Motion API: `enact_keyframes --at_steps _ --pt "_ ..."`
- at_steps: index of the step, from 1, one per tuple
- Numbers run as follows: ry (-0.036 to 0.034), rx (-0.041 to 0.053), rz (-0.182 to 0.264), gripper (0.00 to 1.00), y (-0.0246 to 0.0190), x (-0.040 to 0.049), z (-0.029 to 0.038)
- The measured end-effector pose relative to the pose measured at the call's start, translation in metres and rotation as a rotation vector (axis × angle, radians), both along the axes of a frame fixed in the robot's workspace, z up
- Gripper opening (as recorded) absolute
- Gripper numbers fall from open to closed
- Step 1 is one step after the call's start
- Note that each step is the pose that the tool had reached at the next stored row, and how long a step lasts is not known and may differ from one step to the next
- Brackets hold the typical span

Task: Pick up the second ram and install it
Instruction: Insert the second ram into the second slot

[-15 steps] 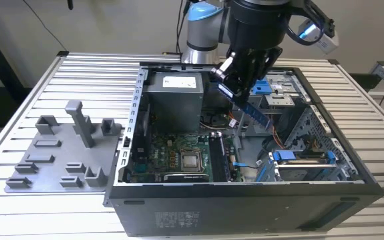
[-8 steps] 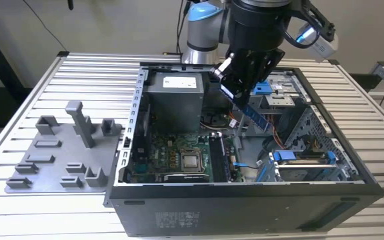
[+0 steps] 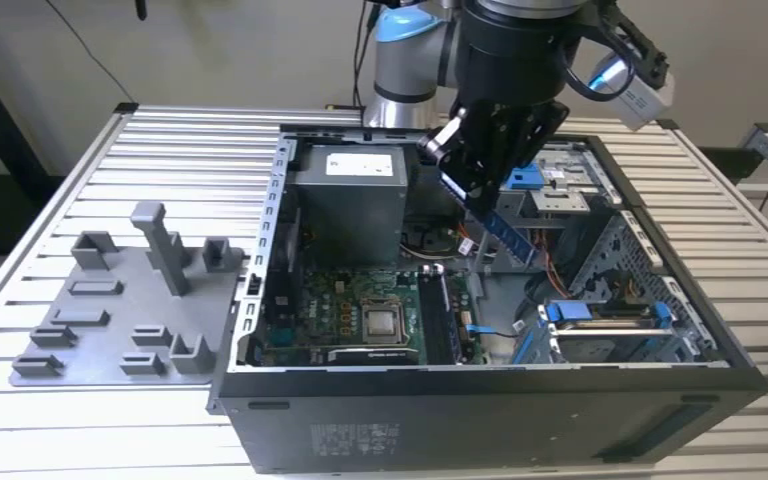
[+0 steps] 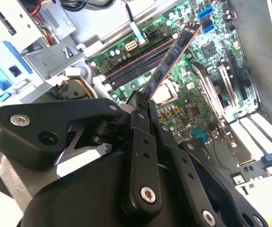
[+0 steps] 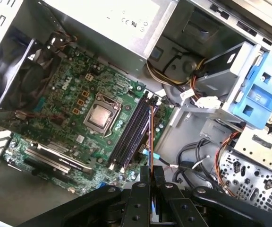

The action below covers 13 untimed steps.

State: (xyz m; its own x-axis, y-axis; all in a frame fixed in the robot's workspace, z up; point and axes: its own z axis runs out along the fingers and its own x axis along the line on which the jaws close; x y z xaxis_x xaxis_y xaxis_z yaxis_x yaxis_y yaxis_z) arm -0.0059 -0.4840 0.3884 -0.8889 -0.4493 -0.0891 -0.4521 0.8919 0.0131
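Now, exterior view, gripper (image 3: 475, 178): closed on the upper end of the second ram (image 3: 508, 232), above the open computer case (image 3: 491, 385).
Exterior view, second ram: tilted, its lower end slanting toward the exterior view's right; held in the air over the case interior, not seated.
Exterior view, surroundings: grey fixture (image 3: 117, 320) on the slatted table (image 3: 91, 150), on the exterior view's left of the case.
Second wrist view, gripper (image 4: 144, 94): pinching one end of the stick; second ram (image 4: 171, 59) reaches out over the motherboard (image 4: 197, 109), crossing the memory slots (image 4: 136, 64) at an angle.
First wrist view, second ram (image 5: 150, 142): seen edge-on, a thin line beside the memory slots (image 5: 129, 135); processor socket (image 5: 99, 117) on the slots' far side; gripper (image 5: 150, 178) clamped on its near end.
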Motion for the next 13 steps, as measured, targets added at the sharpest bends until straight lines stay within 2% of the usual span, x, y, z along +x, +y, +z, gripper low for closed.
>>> enact_keyframes --at_steps 5,13 --pt "0.0089 -0.0025 -0.008 0.14 0.0000 0.0002 -0.0011" --pt "0.0137 -0.0024 -0.026 0.14 0.0000 0.0002 -0.0033"
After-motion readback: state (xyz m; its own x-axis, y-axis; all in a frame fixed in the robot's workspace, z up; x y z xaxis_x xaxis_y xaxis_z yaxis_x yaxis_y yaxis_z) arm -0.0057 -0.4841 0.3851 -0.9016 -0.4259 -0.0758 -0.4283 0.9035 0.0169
